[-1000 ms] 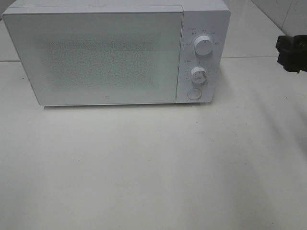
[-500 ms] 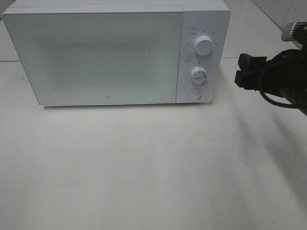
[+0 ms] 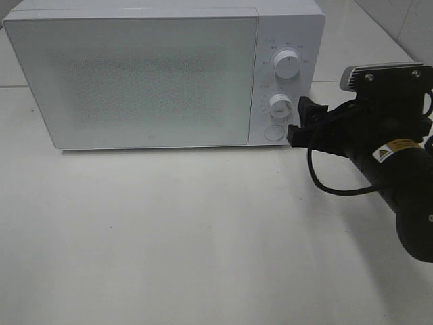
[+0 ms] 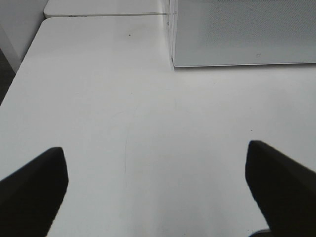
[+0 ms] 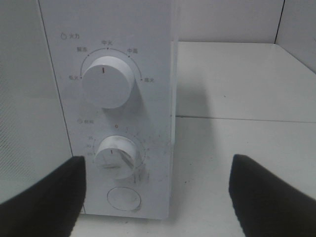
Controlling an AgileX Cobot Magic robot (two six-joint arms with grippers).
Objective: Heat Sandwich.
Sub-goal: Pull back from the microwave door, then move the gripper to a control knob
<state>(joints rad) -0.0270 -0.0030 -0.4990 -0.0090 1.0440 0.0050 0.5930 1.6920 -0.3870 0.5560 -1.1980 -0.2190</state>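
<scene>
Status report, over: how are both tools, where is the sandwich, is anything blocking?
Left tool open, over table. Right tool open, empty, near lower dial of microwave. Sandwich not in view; door shut. No obstacle seen.

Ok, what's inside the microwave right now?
The microwave door is shut, and its speckled panel shows nothing behind it. Whatever is inside is hidden in every view.

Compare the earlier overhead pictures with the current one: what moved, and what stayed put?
The right tool swept in from the right edge toward the microwave and now sits open and empty beside the lower knob. Nothing was taken hold of or let go. The microwave and its shut door stayed as they were.
</scene>
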